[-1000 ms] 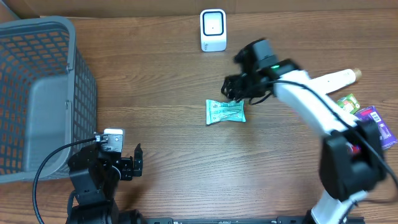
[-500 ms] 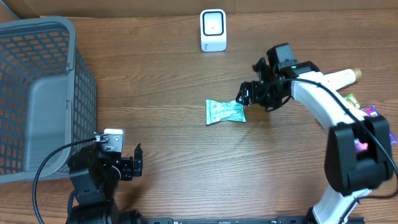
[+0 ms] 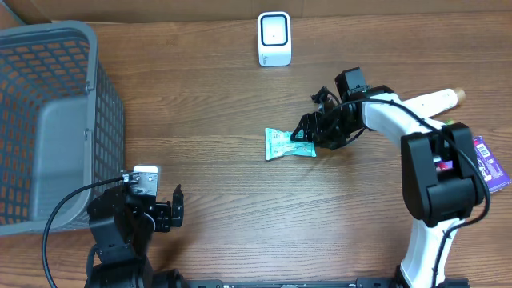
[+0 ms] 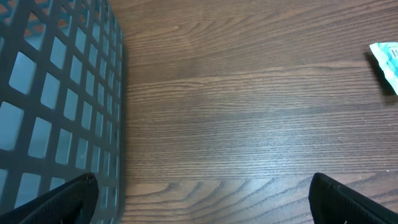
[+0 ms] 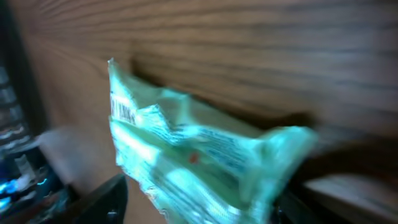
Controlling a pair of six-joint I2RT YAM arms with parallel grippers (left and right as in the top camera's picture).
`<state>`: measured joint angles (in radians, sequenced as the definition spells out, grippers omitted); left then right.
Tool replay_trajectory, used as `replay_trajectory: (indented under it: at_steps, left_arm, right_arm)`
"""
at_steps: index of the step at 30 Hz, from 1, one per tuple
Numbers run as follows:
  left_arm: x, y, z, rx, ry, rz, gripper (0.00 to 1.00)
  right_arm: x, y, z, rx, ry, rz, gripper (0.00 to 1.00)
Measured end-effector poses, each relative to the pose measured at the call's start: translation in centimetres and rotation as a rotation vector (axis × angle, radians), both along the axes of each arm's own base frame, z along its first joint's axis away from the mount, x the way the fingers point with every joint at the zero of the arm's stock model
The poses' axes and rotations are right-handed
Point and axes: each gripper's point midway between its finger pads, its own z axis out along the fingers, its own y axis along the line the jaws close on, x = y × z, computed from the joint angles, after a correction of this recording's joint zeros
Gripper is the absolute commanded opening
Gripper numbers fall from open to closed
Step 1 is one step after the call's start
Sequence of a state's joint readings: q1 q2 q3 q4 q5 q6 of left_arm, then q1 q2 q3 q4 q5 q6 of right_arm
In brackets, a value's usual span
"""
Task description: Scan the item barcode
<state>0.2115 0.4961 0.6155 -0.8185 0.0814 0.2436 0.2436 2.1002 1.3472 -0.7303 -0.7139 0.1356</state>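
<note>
Brown wood covers the desk [image 3: 200, 104], with long dark lines running across it. Near the middle lies a shiny green packet [image 3: 290, 144], flat on the wood with its crinkled ends to the left and right. It has a white patch with small dark print. In the right wrist view the packet [image 5: 199, 155] is big but blurry, so the print cannot be read. In the left wrist view only its corner [image 4: 388, 65] pokes in at the right edge.

The right pincer [image 3: 308, 136] is down low at the right end of the packet. Up close, the right pincer [image 5: 205, 205] has one dark finger on each side of the packet. It may be pinching the packet, but the blur makes it hard to tell. Its white arm [image 3: 400, 112] reaches in from the right.

Behind the packet, near the far edge of the desk, a small white scanner [image 3: 274, 38] stands up. No words show on it. At the right edge are a cream tube [image 3: 436, 100], a little green pack [image 3: 450, 128] and a purple pack [image 3: 490, 160]. Their labels are too small to read.

Far to the left sits a big gray basket [image 3: 48, 120] with square holes. The left pincer [image 3: 178, 206] is just beside the basket, well apart from the packet. Its fingers are spread all the way, and it holds nothing.
</note>
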Motion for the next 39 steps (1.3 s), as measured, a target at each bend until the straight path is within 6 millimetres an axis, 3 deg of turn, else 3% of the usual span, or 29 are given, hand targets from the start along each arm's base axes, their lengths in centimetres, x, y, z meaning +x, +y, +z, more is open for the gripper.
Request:
replay_trajectory:
  at_steps: [3,8,14,17,26,29,32,36,39]
  left_arm:
    - [0.0,0.0,0.0,0.000,0.000,0.000,1.00]
    - [0.0,0.0,0.0,0.000,0.000,0.000,1.00]
    - [0.0,0.0,0.0,0.000,0.000,0.000,1.00]
    - [0.0,0.0,0.0,0.000,0.000,0.000,1.00]
    - [0.0,0.0,0.0,0.000,0.000,0.000,1.00]
    - [0.0,0.0,0.0,0.000,0.000,0.000,1.00]
    - [0.0,0.0,0.0,0.000,0.000,0.000,1.00]
    - [0.0,0.0,0.0,0.000,0.001,0.000,1.00]
    - [0.0,0.0,0.0,0.000,0.002,0.000,1.00]
  right_arm:
    - [-0.4,0.5,-0.2,0.040,0.037,-0.002,0.53]
    - [-0.3,1.0,-1.0,0.071,0.057,-0.016,0.27]
    - [-0.1,1.3,-1.3,0.090,0.060,-0.035,0.10]
    - [-0.1,1.4,-1.1,0.104,0.058,-0.034,0.04]
    - [-0.8,1.2,0.2,0.100,0.086,-0.010,0.04]
    - [-0.8,1.1,2.9,0.107,0.020,0.013,0.04]
    - [0.0,1.2,7.9,0.130,-0.130,0.035,0.04]
    - [0.1,0.9,16.2,0.156,-0.370,0.050,0.04]
    - [-0.5,0.5,20.5,0.158,-0.496,0.048,0.04]
